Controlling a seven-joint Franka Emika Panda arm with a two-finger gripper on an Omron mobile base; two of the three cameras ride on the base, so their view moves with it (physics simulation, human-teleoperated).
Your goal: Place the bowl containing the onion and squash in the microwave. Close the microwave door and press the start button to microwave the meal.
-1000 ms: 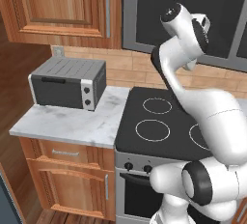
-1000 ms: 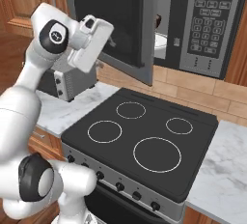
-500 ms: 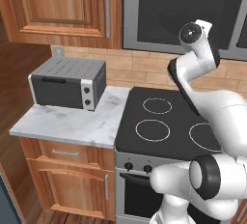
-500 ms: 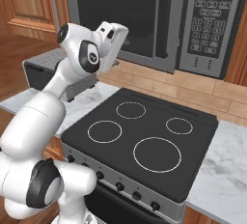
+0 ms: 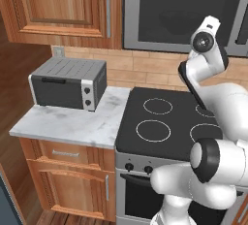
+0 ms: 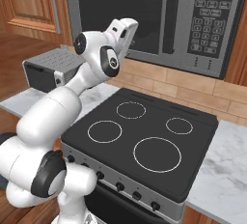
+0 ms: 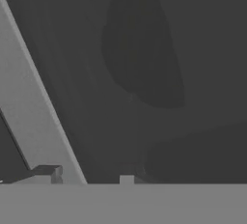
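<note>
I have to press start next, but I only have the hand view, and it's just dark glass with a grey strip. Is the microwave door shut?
Observer: Yes. In the right base view the microwave door sits flush against the microwave front.
Operator: Where are the buttons from my gripper?
Observer: The gripper is in front of the door's lower half. The control panel is to its right, past the vertical door handle.
</note>
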